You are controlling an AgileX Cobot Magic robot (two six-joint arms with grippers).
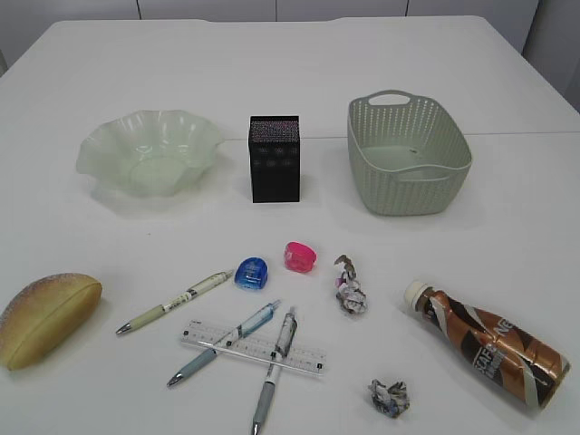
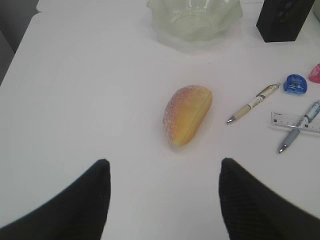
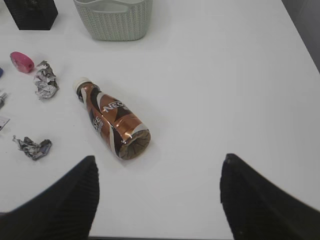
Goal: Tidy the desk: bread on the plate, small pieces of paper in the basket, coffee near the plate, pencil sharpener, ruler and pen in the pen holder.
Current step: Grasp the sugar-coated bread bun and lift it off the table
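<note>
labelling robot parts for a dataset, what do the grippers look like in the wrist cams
Only the jaws show: each wrist view has two broad, rounded black pieces rising from the bottom edge, matte with a fine ribbed texture. The left gripper and right gripper look alike. No cables or markings are visible.

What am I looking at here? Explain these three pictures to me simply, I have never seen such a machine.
It is a two-armed robot at a white desk. One camera faces the desk from the front; the other two ride on the wrists, so the dark shapes at their lower edge are the open jaws of the left gripper and right gripper. Neither holds anything.

On the desk: a wavy green plate, a black pen holder, a basket, bread, a lying coffee bottle, three pens, a ruler, two sharpeners and two paper wads.
</note>
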